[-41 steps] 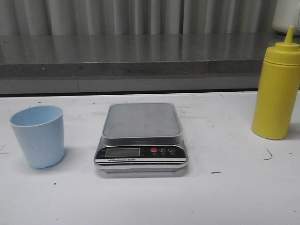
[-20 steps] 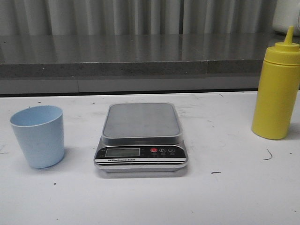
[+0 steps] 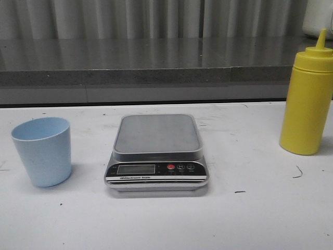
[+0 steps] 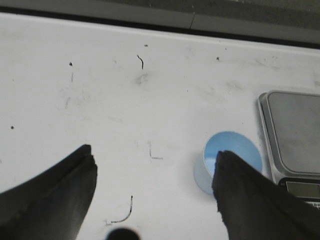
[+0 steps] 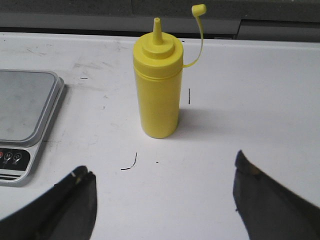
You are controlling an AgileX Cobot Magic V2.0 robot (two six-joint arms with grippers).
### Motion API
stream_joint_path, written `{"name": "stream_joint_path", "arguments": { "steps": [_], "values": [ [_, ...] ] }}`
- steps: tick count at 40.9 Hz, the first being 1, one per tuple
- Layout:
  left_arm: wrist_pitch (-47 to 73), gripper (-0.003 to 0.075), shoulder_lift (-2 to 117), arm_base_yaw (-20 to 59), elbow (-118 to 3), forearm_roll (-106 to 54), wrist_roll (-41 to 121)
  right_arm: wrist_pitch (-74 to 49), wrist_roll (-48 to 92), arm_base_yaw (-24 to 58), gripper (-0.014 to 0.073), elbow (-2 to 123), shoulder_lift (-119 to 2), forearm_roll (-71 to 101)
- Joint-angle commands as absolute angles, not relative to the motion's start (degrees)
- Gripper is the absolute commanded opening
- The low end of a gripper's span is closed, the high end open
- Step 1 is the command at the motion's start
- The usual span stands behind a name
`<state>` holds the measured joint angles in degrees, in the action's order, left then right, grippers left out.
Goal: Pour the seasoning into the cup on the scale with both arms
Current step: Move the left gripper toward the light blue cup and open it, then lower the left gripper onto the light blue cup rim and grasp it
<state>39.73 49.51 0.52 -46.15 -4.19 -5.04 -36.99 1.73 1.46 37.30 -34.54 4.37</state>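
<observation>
The pale-blue cup [image 3: 42, 151] stands upright on the white table at the left. The grey scale [image 3: 156, 153] sits in the middle with its platform bare. The yellow seasoning bottle [image 3: 307, 100] stands upright at the right, its tip cover off and hanging on its tether. No gripper shows in the front view. My left gripper [image 4: 155, 157] is open and empty above the table; the cup [image 4: 220, 150] lies partly behind one finger, with the scale [image 4: 295, 135] beyond it. My right gripper [image 5: 161, 172] is open and empty, short of the bottle [image 5: 159, 85]; the scale's corner [image 5: 25, 115] shows too.
A grey ledge [image 3: 156, 78] runs along the table's far edge, with corrugated wall behind. Small dark marks [image 3: 297, 173] dot the white tabletop.
</observation>
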Motion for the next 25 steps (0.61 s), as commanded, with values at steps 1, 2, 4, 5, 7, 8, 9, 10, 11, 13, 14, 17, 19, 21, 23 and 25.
{"name": "stream_joint_path", "arguments": {
  "steps": [1,2,4,5,7,8,9,10,11,13,14,17,19,21,23,25],
  "values": [
    [39.97,0.0473,52.21,1.69,-50.38,-5.78,-5.14,-33.27,1.69,1.25,0.0582,39.03,-34.91,4.37],
    [41.12,0.0473,53.00,2.11,-50.95,-5.78,-5.14,-33.27,1.69,1.25,0.0582,39.03,-34.91,4.37],
    [43.42,0.0473,55.22,3.59,-52.48,-5.78,-4.38,-33.33,1.69,1.25,0.0582,39.03,-34.91,4.37],
    [44.09,0.0473,56.37,4.51,-53.19,-5.78,-3.41,-33.33,1.69,1.25,0.0582,39.03,-34.91,4.37],
    [45.09,0.0473,58.14,6.00,-54.09,-5.78,-2.85,-33.33,1.69,1.25,0.0582,39.03,-34.91,4.37],
    [45.11,0.0473,59.31,7.02,-54.53,-5.78,-2.83,-33.33,1.69,1.25,0.0582,39.03,-34.91,4.37],
    [45.11,0.0473,60.15,7.74,-54.76,-5.78,-2.83,-33.33,1.69,1.25,0.0582,39.03,-34.91,4.37],
    [45.11,0.0473,61.31,8.66,-55.13,-5.68,-2.83,-33.33,1.69,1.25,0.0582,39.03,-34.91,4.37],
    [45.11,0.0473,62.16,9.48,-55.47,-5.55,-2.83,-33.39,1.69,1.25,0.0582,39.03,-34.91,4.37],
    [45.11,0.0473,64.26,10.49,-56.05,-5.55,-2.83,-33.39,1.69,1.25,0.0582,39.03,-34.91,4.37],
    [45.11,0.0473,65.16,11.01,-56.40,-5.55,-2.83,-33.39,1.69,1.25,0.0582,39.03,-34.91,4.37],
    [45.20,0.0473,68.62,11.84,-57.61,-5.55,-2.83,-33.39,1.69,1.25,0.0582,39.03,-34.91,4.37],
    [45.20,0.0473,70.90,12.10,-58.43,-5.55,-2.83,-33.39,1.69,1.25,0.0582,39.03,-34.91,4.37],
    [45.20,0.0473,73.19,12.33,-59.28,-5.55,-2.83,-33.39,1.69,1.25,0.0582,39.03,-34.91,4.37],
    [45.32,0.0473,75.48,12.33,-60.04,-5.55,-2.83,-33.39,1.69,1.25,0.0582,39.03,-34.91,4.37],
    [45.32,0.0473,77.44,12.33,-60.68,-5.55,-2.83,-33.39,1.69,1.25,0.0582,39.03,-34.91,4.37]
  ]
}}
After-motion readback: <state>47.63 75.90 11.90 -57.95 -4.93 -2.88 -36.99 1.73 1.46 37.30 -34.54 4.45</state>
